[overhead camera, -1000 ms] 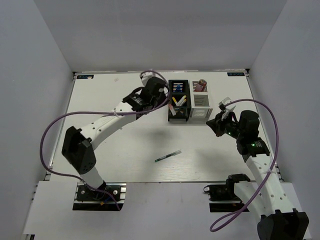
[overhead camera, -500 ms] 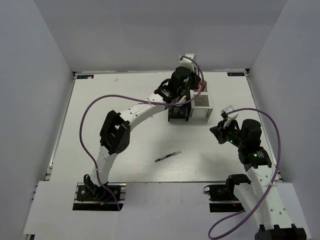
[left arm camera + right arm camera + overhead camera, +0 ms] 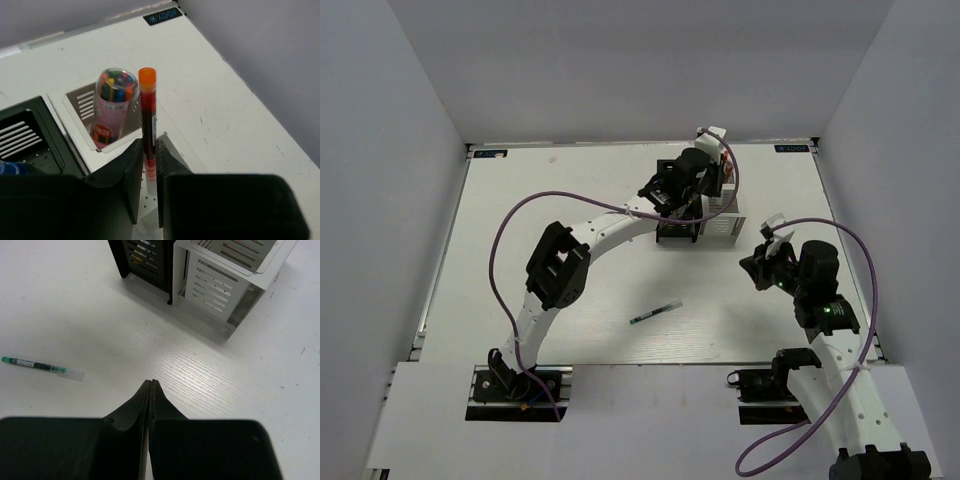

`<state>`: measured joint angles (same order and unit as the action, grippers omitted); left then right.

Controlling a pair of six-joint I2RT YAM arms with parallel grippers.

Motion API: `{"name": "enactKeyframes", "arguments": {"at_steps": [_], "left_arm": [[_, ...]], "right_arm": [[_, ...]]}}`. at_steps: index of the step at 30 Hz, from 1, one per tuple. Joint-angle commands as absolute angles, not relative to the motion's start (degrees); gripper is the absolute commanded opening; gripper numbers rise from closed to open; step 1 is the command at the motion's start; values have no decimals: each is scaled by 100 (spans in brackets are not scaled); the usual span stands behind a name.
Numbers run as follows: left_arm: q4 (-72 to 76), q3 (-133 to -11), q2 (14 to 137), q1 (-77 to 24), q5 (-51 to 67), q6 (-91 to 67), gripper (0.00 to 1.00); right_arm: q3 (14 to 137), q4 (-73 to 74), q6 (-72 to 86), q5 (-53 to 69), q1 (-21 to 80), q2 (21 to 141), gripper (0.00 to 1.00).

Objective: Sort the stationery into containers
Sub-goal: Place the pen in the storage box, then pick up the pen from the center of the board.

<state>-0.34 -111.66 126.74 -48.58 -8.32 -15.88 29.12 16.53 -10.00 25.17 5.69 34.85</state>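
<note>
**A:** Starting at the left: why is the green-and-white pen (image 3: 655, 313) lying flat on the table (image 3: 75, 315), well apart from both containers?

**B:** It's not yet sorted, I'd judge. Neither arm is near it.

**A:** And the left gripper (image 3: 149, 145)?

**B:** It's stretched over the containers with its jaws closed narrowly on the red pen (image 3: 148, 105). The pen is held upright, orange cap up, probably so it can go down end-first into a narrow slot. How firm the pinch is, I can't say.

**A:** Which container?

**B:** It hangs over the white container (image 3: 215, 290), just beside the pink cylinder (image 3: 112, 107) that leans inside it. The black container (image 3: 145, 260) stands touching the white one on its left.

**A:** And the right gripper (image 3: 151, 385)?

**B:** Its jaws are pressed fully together and hold nothing. It is parked above bare table near the white container (out of the other arm's way, I suppose).

**A:** What can't you make out?

**B:** The red pen's lower end disappears between the fingers, so I can't tell whether it has entered the container's mouth or which compartment it's over. From above, the left arm covers most of the black container. Its contents show only as yellowish glimpses through the slats and something blue inside.
</note>
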Motion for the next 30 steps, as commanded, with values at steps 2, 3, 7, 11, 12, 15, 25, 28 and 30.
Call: {"name": "enactKeyframes", "arguments": {"at_steps": [2, 3, 7, 11, 12, 15, 25, 28, 30], "left_arm": [[-52, -10898, 12375, -4992, -791, -1547, 32], [-105, -10898, 12375, -4992, -843, -1599, 37], [-105, -10951, 12375, -4992, -1045, -1600, 61], [-105, -11135, 12314, -4992, -1107, -1547, 67], [-105, -11136, 12244, -4992, -1160, -1547, 67], [-166, -11110, 11753, -4992, -1291, -1599, 68], [-668, -7443, 7891, -4887, -1730, -2073, 89], [-888, -6036, 6868, -4887, -2205, -2723, 99], [-1194, -5173, 5971, -4887, -2338, -3266, 99]], "right_arm": [[2927, 1310, -1099, 2540, 545, 3577, 0], [2953, 1275, -1116, 2584, 554, 3638, 1], [2962, 1204, -1099, 2847, 554, 3753, 7], [2918, 1187, -1283, 3145, 562, 3788, 17], [2909, 1169, -1362, 3242, 562, 3779, 20], [2830, 1239, -2291, 4207, 580, 3902, 34], [3882, 4067, -9032, 6144, 1028, 6396, 52], [4376, 4615, -9703, 5828, 1432, 7180, 52], [4456, 4239, -9372, 5486, 1870, 7356, 52]]}}
